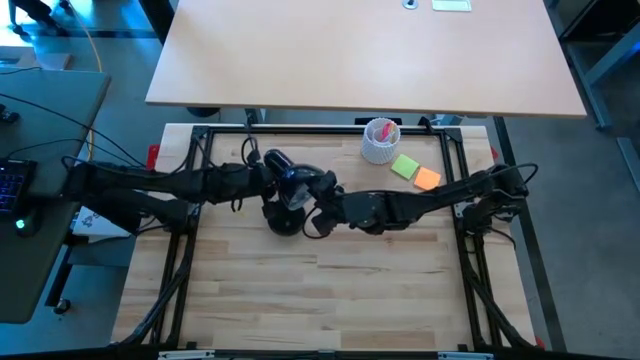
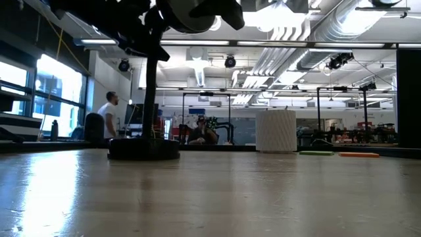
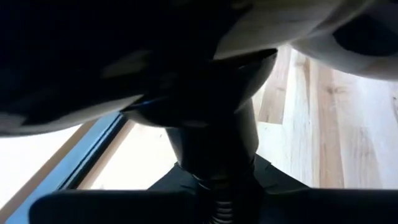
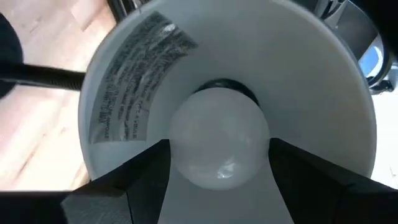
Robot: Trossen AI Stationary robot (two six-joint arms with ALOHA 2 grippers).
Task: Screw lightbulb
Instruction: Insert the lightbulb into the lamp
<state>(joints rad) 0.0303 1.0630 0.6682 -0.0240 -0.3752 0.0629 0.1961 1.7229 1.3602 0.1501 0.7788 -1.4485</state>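
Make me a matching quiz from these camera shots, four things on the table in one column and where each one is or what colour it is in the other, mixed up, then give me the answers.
Things:
1. lightbulb
2. white ribbed cup
3. orange sticky pad
4. lamp base

Descriptions:
A. holds something pink
B. inside the lamp's white-lined shade, between the right hand's fingers
C. round and black, flat on the wood
D. lies beside a green pad

Pairs: 1-B, 2-A, 3-D, 4-C

Black lamp base [image 2: 143, 149] on wooden table [image 2: 210, 197]; white ribbed cup [image 2: 275, 131] well apart, right.
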